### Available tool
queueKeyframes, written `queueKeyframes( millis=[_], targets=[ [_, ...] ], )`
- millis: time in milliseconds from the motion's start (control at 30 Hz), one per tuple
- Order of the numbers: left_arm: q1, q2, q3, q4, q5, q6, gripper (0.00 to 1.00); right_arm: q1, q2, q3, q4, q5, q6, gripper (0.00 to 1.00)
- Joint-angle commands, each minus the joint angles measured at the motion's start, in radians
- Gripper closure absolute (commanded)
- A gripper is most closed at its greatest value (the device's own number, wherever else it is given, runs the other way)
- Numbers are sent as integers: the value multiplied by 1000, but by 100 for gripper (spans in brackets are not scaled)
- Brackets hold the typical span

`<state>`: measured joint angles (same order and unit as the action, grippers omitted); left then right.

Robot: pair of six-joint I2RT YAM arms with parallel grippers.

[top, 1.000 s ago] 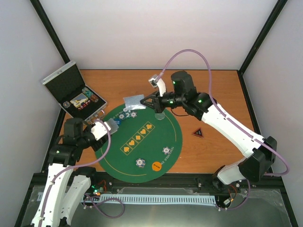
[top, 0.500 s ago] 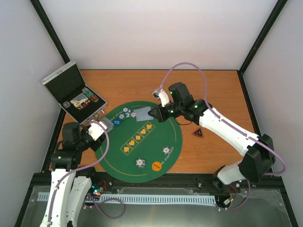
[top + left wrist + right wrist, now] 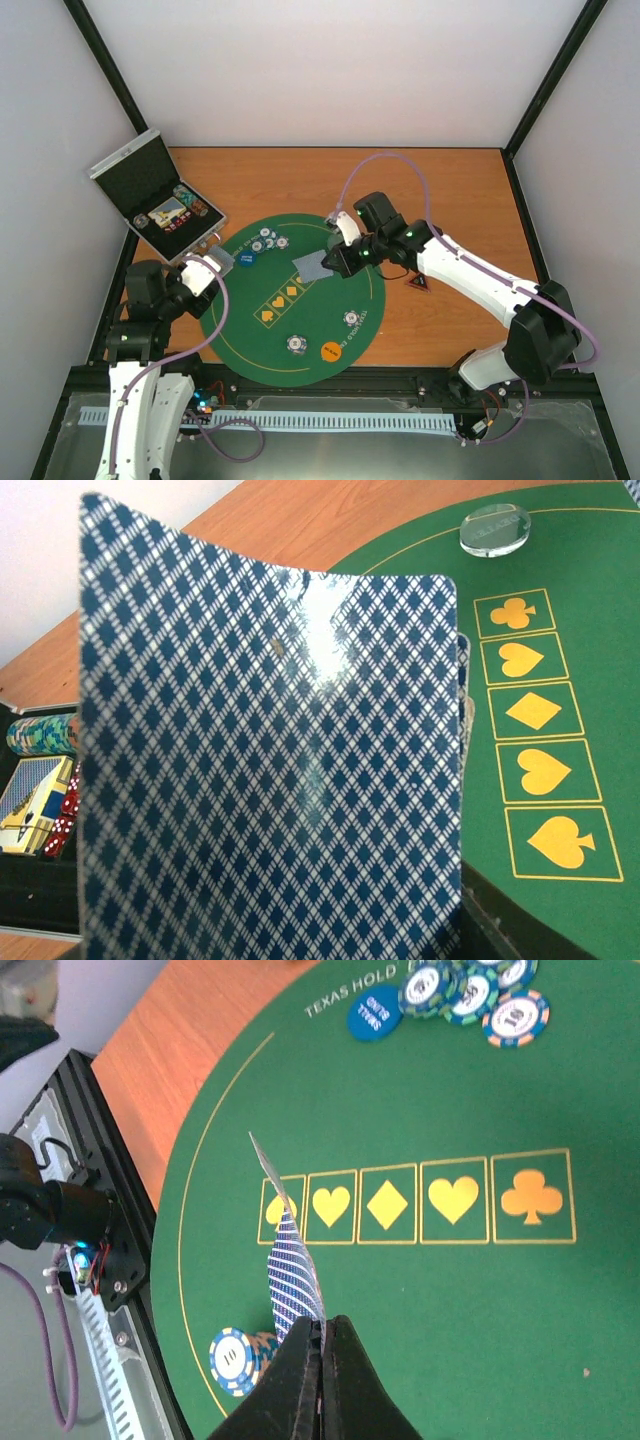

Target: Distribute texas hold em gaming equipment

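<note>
Green felt mat now lies under the right gripper, swung in from the far rim and clenched on one playing card jutting ahead of its tips: dealing looks close. Meanwhile the left gripper grasps the deck.

Cards glossy coated paper with glare on the backs, mat matt green felt with printed yellow marks, table smooth wood grain, clear disc glassy and shiny, case silver metal with matt black lining, chips smooth plastic
</note>
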<state>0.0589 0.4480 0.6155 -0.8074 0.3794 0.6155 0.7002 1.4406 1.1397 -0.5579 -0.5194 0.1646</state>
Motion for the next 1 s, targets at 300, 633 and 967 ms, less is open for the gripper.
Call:
queueKeyframes(
  millis=[300, 633, 967],
  targets=[
    [12, -13, 7, 27, 24, 1, 52, 1, 4, -55, -47, -34, 12, 97],
    [12, -12, 6, 26, 23, 0, 52, 20, 34, -45, -30, -39, 19, 97],
    [13, -8, 7, 25, 23, 0, 52, 44, 85, -13, -24, -58, 21, 97]
  ],
)
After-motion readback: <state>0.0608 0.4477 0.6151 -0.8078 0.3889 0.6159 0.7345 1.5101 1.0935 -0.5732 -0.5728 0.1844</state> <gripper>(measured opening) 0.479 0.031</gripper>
